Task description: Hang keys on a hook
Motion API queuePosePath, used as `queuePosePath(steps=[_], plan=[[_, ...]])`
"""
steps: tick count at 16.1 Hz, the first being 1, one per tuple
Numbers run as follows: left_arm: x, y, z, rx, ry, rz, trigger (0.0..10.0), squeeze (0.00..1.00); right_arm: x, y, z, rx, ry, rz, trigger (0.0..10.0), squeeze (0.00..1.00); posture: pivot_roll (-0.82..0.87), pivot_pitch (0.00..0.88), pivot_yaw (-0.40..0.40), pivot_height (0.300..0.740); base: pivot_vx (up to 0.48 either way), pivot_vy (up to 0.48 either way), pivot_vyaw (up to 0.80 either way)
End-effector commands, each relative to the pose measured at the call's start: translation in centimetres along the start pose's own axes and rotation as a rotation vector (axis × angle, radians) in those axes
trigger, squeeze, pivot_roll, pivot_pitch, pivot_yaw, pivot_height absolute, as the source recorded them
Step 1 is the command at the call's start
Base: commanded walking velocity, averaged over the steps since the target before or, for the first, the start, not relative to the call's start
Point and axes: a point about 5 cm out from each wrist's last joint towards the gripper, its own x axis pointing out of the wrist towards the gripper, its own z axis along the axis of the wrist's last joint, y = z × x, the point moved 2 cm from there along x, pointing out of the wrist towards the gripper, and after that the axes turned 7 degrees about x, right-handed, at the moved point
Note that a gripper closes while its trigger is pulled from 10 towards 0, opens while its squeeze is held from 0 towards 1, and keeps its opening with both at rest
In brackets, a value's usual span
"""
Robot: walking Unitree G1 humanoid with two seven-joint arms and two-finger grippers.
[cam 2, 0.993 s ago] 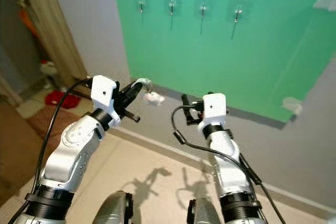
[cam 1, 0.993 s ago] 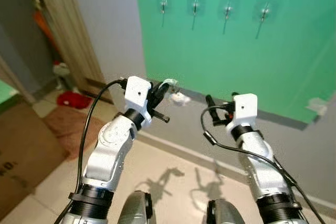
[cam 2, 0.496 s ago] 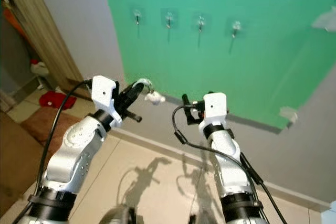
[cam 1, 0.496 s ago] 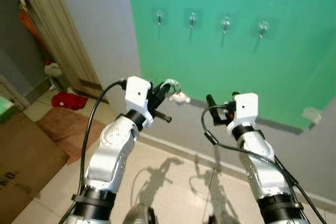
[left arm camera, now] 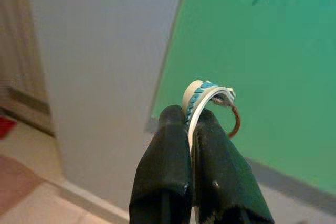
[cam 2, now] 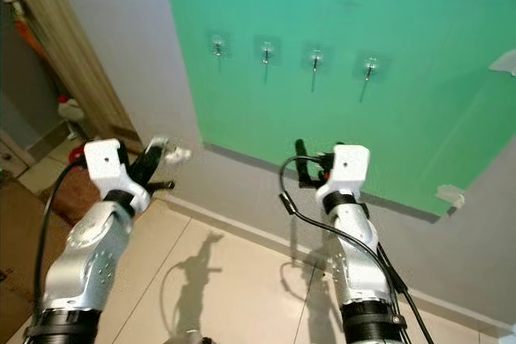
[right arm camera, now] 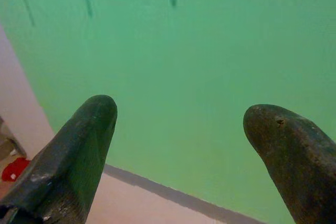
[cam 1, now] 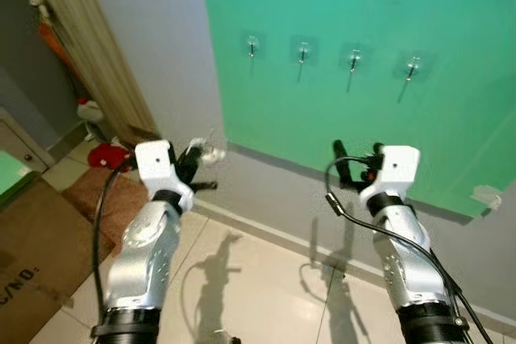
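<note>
Writing: "C/NO." on the cardboard box.
Left gripper (left arm camera: 191, 129): pinches your key ring (left arm camera: 203, 98).
Right gripper (right arm camera: 181, 140): spread.
Hooks (cam 1: 301, 51): well above.

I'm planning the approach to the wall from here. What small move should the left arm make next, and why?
Probably raise the left gripper up and toward the robot's right, toward the nearest hook. Its fingers are shut on the keys, but it sits low, beside the grey wall at the green panel's lower corner, well below the row of hooks. The right gripper is open and holds nothing.
</note>
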Motion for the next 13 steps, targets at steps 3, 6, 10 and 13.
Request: queuePosePath(steps=[3,6,10,13], plan=[[1.0,-1.6,1.5,0.081,-0.052,-0.072,0.0,0.00,0.3,0.9,0.8,-0.009,-0.047,0.037,10.0,0.00,-0.04,0.000,0.078,0.740,0.000,0.000,0.00],[1.2,-2.4,2.4,0.161,-0.088,-0.156,0.0,0.00,0.4,1.0,0.4,-0.013,-0.019,0.035,10.0,0.00,-0.04,0.000,0.079,0.740,0.000,0.000,-0.41],[1.4,-2.8,2.6,0.171,-0.089,-0.203,0.0,0.00,0.3,1.0,0.3,-0.015,-0.016,0.039,10.0,0.00,-0.05,0.000,0.082,0.740,0.000,0.480,-0.62],[1.8,-2.9,2.9,0.194,-0.095,-0.222,0.0,0.00,0.4,1.1,0.1,-0.037,-0.001,0.038,10.0,0.00,-0.05,0.000,0.083,0.740,0.000,0.480,-0.64]])
